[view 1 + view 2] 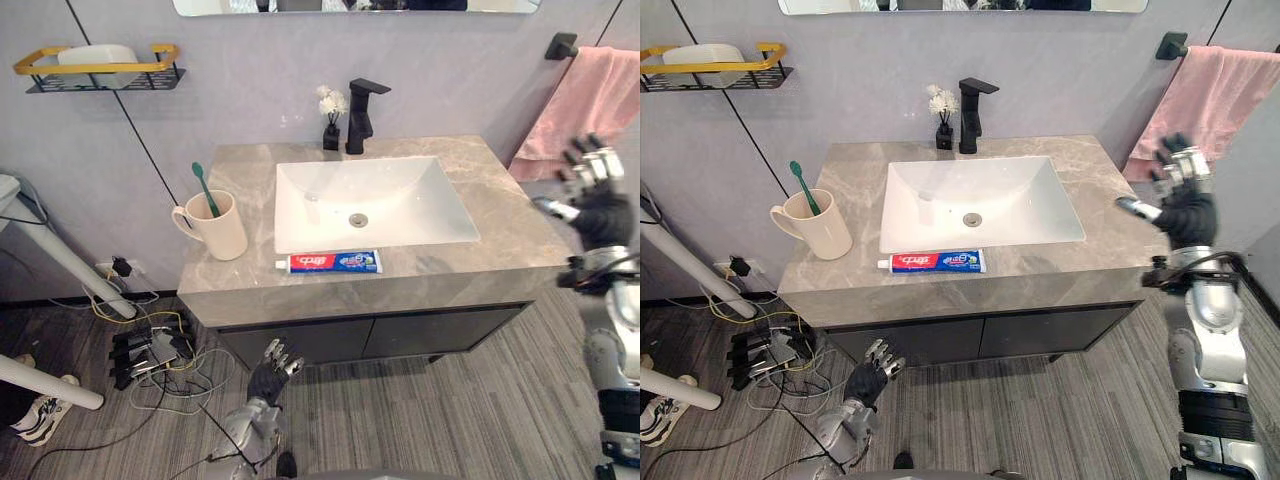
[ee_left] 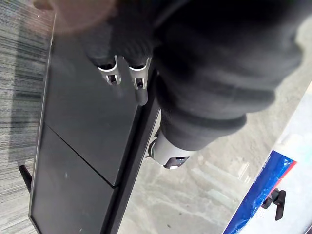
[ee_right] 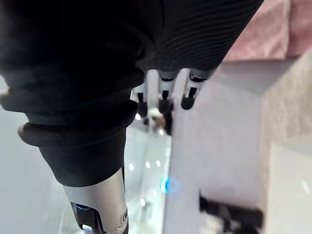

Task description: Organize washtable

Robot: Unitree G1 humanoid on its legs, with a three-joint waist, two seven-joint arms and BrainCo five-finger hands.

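Note:
A blue and red toothpaste tube [image 1: 330, 262] lies flat on the marble washtable [image 1: 500, 200], along its front edge before the white basin [image 1: 370, 200]. A cream mug [image 1: 218, 228] holding a green toothbrush [image 1: 205, 190] stands at the front left corner. My left hand [image 1: 272, 368] hangs low in front of the dark cabinet [image 1: 400, 335], open and holding nothing; its wrist view shows the tube [image 2: 263, 200] on the countertop above. Off the table's right edge my right hand [image 1: 1185, 205] is raised, open, fingers spread and holding nothing.
A black faucet [image 1: 362, 115] and a small black vase of white flowers [image 1: 331, 118] stand behind the basin. A pink towel [image 1: 590, 100] hangs on the right wall. A yellow-railed shelf [image 1: 100, 65] is mounted upper left. Cables and a power strip [image 1: 150, 350] lie on the floor.

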